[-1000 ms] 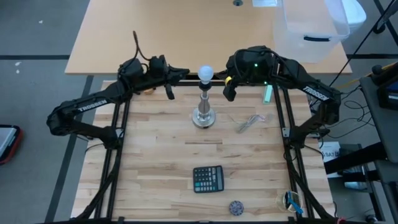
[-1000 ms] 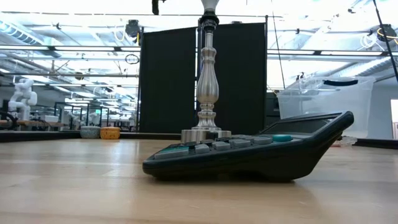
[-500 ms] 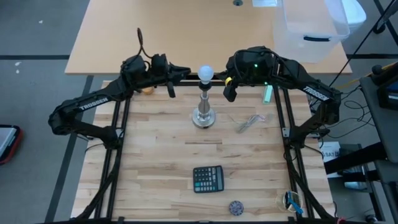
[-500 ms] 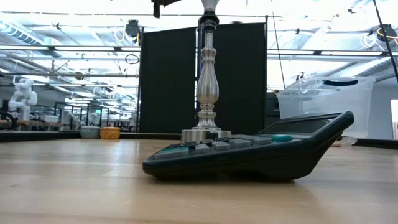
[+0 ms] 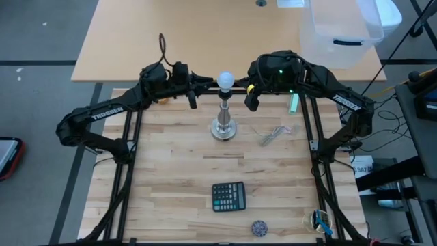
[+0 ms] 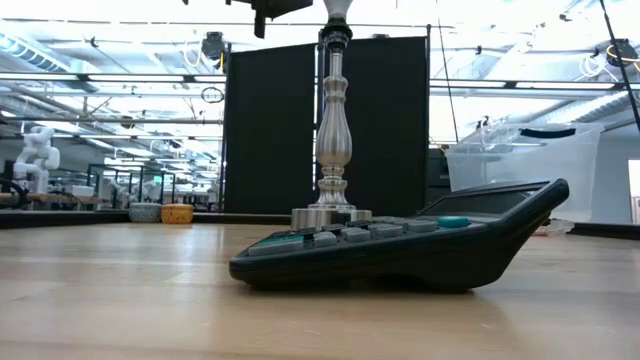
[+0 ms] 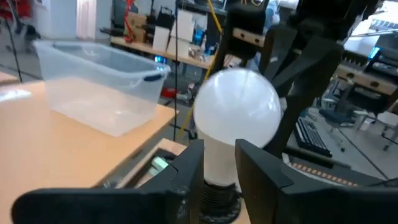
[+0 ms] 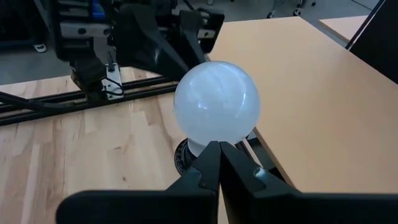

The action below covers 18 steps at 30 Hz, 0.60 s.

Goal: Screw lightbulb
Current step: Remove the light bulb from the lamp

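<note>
The frosted white lightbulb [image 5: 225, 80] sits upright by its base in the dark socket on top of the silver stand [image 5: 223, 127], which stands at the table's far middle. My left gripper [image 5: 208, 82] is open and level, just left of the bulb. In the left wrist view its fingers [image 7: 219, 165] frame the bulb's neck [image 7: 219, 163] from in front, short of it. My right gripper [image 5: 247, 89] is shut, just right of the bulb. Its closed tips [image 8: 217, 149] point at the bulb's neck below the globe [image 8: 216, 102], and I see no touch.
A dark calculator [image 5: 229, 196] lies at the near middle, with a small round thing [image 5: 259, 227] nearer the front edge. A loose wire bundle [image 5: 273, 133] lies right of the stand. A clear plastic bin [image 5: 341, 31] stands on the tan table beyond.
My left gripper has gone toward the table's right edge, closer to the lightbulb, staying level, and has opened part way. The bulb and the stand have not moved.
</note>
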Each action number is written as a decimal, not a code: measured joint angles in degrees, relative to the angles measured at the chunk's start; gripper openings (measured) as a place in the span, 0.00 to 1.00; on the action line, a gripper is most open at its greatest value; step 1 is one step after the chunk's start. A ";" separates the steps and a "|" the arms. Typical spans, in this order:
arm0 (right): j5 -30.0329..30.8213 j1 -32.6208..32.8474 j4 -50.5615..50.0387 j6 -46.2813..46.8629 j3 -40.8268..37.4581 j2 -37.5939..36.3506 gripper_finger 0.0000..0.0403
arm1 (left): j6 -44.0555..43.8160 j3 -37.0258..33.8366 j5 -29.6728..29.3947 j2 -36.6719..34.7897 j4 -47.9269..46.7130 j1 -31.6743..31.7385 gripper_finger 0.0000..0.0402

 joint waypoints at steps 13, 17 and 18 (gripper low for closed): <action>-0.02 0.00 0.05 0.00 0.00 0.00 0.00 | 4.88 7.51 -2.98 1.78 -11.97 -0.79 0.24; -0.02 0.00 0.18 -0.05 0.00 0.23 0.00 | 4.88 7.58 -2.48 1.91 -11.75 -0.99 0.24; -0.01 0.02 0.25 -0.25 0.00 0.28 0.00 | 4.86 7.58 -2.08 2.21 -11.06 -1.37 0.24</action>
